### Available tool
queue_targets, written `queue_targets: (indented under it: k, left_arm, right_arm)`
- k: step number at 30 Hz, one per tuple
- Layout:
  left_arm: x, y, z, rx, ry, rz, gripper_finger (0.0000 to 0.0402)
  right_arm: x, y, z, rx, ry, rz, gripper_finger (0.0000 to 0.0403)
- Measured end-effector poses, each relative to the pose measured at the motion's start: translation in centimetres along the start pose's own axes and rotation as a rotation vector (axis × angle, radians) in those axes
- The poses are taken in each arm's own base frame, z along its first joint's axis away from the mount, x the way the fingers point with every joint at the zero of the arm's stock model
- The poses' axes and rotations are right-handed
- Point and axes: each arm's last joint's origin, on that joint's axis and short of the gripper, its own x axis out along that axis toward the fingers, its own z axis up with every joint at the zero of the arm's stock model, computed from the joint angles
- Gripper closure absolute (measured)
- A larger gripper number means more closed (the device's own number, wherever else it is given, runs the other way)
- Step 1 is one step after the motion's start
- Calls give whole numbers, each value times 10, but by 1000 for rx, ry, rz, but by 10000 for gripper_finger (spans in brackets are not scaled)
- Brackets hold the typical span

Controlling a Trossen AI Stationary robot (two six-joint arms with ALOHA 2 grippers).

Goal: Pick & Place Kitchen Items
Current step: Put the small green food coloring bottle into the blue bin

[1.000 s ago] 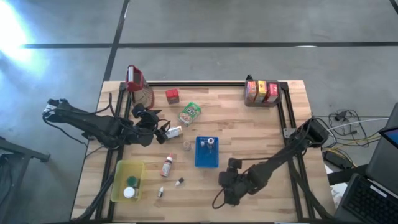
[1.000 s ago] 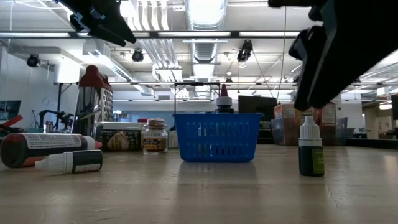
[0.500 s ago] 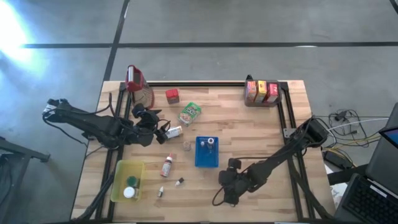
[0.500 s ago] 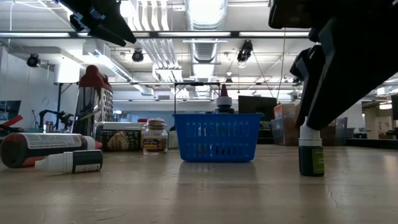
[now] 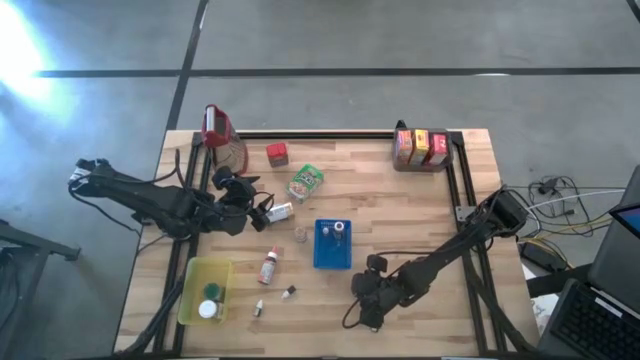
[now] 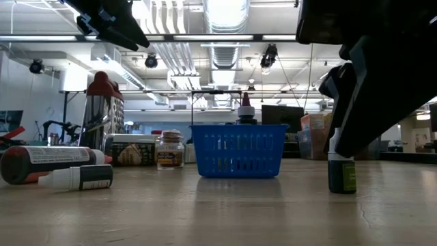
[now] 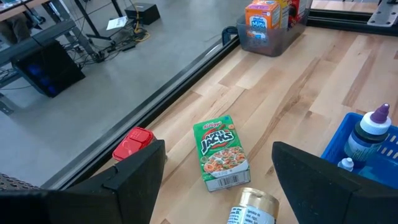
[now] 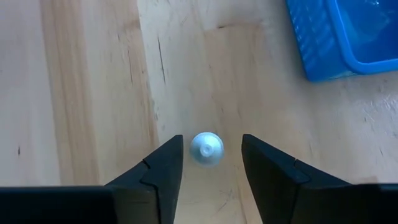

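The small white-capped dropper bottle (image 8: 206, 149) stands upright on the tabletop (image 8: 93, 93), near the front edge and just off a corner of the blue perforated basket (image 8: 339, 37). My right tool (image 8: 211, 163) is above it, fingers (image 8: 163, 167) partly open on either side of the cap with a gap at each side, so nothing is gripped yet. In the low view the bottle (image 6: 341, 167) shows below my right tool (image 6: 355, 102), cap partly hidden behind it. To do this well, I judge I should centre the cap between the 2 fingers, come straight down and close low on the neck or body, since such a slim bottle could tip if 1 finger touches first. My left tool (image 7: 217, 171) waits wide open and empty near the green Apple Jacks box (image 7: 220, 151) and a gold-lidded jar (image 7: 254, 208).
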Motion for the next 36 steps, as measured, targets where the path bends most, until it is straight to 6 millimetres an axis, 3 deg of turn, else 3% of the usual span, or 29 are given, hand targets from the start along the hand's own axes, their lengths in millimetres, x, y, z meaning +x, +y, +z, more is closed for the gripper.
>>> queue_targets:
  k: [14,24,36]
  left_arm:
    - [0,0,0,0,0,0,101]
    - [0,0,0,0,0,0,101]
    - [0,0,0,0,0,0,101]
  right_arm:
    - [2,-2,-1,-7,-3,0,330]
    - [1,-1,0,-9,-5,3,319]
    - [1,-1,0,-8,-7,5,335]
